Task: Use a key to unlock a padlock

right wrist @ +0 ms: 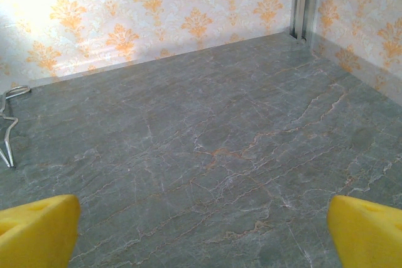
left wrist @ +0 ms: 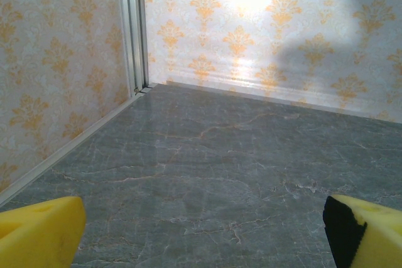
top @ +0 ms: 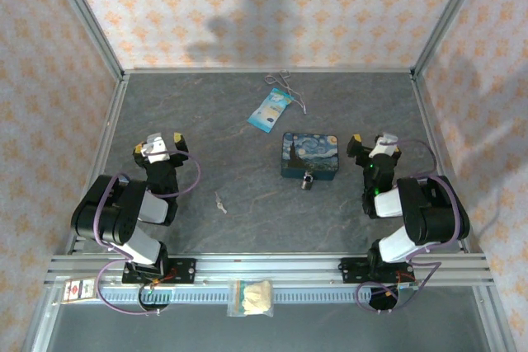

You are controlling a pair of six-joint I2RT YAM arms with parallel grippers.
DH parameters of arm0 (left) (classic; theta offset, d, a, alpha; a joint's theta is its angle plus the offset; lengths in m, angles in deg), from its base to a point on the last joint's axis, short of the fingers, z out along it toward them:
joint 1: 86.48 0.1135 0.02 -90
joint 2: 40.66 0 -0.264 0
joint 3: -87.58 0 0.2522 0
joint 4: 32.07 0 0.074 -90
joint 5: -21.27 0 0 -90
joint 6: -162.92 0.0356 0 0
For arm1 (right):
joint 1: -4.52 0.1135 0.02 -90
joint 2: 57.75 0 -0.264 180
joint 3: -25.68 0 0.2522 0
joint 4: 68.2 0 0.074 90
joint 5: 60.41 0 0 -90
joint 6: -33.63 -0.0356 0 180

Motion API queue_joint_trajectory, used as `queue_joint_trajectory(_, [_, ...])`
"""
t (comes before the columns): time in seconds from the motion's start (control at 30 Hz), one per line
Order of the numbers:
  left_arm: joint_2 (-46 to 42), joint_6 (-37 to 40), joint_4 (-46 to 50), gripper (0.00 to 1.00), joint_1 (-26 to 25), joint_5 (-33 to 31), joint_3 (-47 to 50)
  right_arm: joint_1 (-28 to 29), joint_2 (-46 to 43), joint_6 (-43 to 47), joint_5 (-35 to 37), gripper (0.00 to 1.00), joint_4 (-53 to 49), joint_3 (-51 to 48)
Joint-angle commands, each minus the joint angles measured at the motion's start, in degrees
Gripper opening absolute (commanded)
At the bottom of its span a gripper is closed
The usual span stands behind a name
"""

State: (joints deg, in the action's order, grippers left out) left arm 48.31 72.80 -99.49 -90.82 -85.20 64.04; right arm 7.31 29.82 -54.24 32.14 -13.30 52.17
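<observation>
- The left gripper [top: 159,146] and the right gripper [top: 373,146] both stand wide open and hold nothing.
- The key [top: 220,202] lies flat on the table [top: 247,154], nearer to the left gripper, with bare room all around it.
- The padlock [top: 308,180] sits at the near side of the tin [top: 309,154]. I cannot tell if it touches the tin.
- I judge that the step in hand is the first reach: the left gripper for the key, the right one for the padlock.
- The key is thin and flat, so the gripper should come straight down and close slowly across it, or it may slide away.
- The padlock is best taken from above or from the near side, because the tin blocks the far side.
- The walls [top: 272,6] are well apart from both things, and the tag [top: 270,110] lies behind the tin, out of the way.
</observation>
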Motion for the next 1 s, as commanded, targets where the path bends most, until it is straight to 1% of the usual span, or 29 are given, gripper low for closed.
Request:
queue_joint_trajectory(0.0, [-0.5, -0.8, 0.5, 0.99, 0.8, 0.7, -0.9, -0.2, -0.5, -0.1, -0.3, 1.0, 2.0, 0.5])
queue_joint_trajectory(0.27, [-0.4, -0.8, 0.6, 0.99, 0.7, 0.7, -0.9, -0.2, -0.7, -0.1, -0.2, 1.0, 2.6, 0.1])
queue_joint_trajectory(0.33, [-0.5, -0.7, 0.2, 0.99, 0.8, 0.2, -0.7, -0.1, -2.2, 0.3, -0.6, 1.0, 0.5, 0.6])
queue_joint_trajectory(0.4, [-2.1, -0.8, 0.6, 0.99, 0.3, -2.1, -0.6, 0.5, -5.3, 0.6, 0.9, 1.0, -4.7, 2.3])
queue_joint_trajectory(0.43, [-3.6, -0.8, 3.5, 0.99, 0.2, -2.4, -0.8, 0.7, -6.7, 0.5, 1.8, 1.0, -7.5, 3.3])
queue_joint_trajectory(0.47, [-5.4, -0.6, 6.6, 0.99, -0.4, -4.3, -1.7, 1.0, -8.0, 0.2, 2.8, 1.0, -10.7, 4.4])
queue_joint_trajectory(0.53, [-9.9, -0.1, 16.0, 0.99, -2.3, -9.4, -5.3, 1.5, -10.6, -1.3, 5.2, 1.0, -17.1, 6.6])
queue_joint_trajectory(0.57, [-12.3, 0.2, 20.9, 0.99, -3.1, -10.8, -7.5, 1.6, -11.8, -3.2, 5.7, 1.0, -20.9, 8.1])
queue_joint_trajectory(0.63, [-15.3, -0.8, 27.2, 0.99, -4.2, -11.0, -11.5, 1.7, -13.8, -7.7, 5.2, 1.0, -28.5, 11.0])
queue_joint_trajectory(0.7, [-17.2, -4.5, 33.7, 0.99, -4.9, -10.2, -15.3, 1.9, -15.0, -13.3, 2.5, 1.0, -36.5, 14.1])
queue_joint_trajectory(0.73, [-17.7, -7.7, 37.8, 0.99, -5.2, -8.8, -17.7, 1.9, -15.4, -15.2, -0.5, 0.99, -41.1, 16.5])
queue_joint_trajectory(0.8, [-17.9, -15.2, 45.0, 0.99, -5.5, -4.7, -21.6, 2.3, -15.3, -17.6, -7.3, 0.96, -48.7, 20.2])
queue_joint_trajectory(0.83, [-17.5, -19.1, 48.3, 0.99, -5.5, -1.5, -23.4, 2.6, -14.7, -18.4, -10.8, 0.95, -52.6, 22.1])
queue_joint_trajectory(0.9, [-16.4, -25.6, 53.1, 0.99, -5.9, 3.5, -25.7, 3.1, -12.8, -18.2, -17.5, 0.88, -58.0, 25.1])
queue_joint_trajectory(0.97, [-15.2, -30.1, 57.4, 0.99, -6.5, 8.4, -27.5, 4.0, -9.8, -16.2, -23.6, 0.82, -63.1, 28.2])
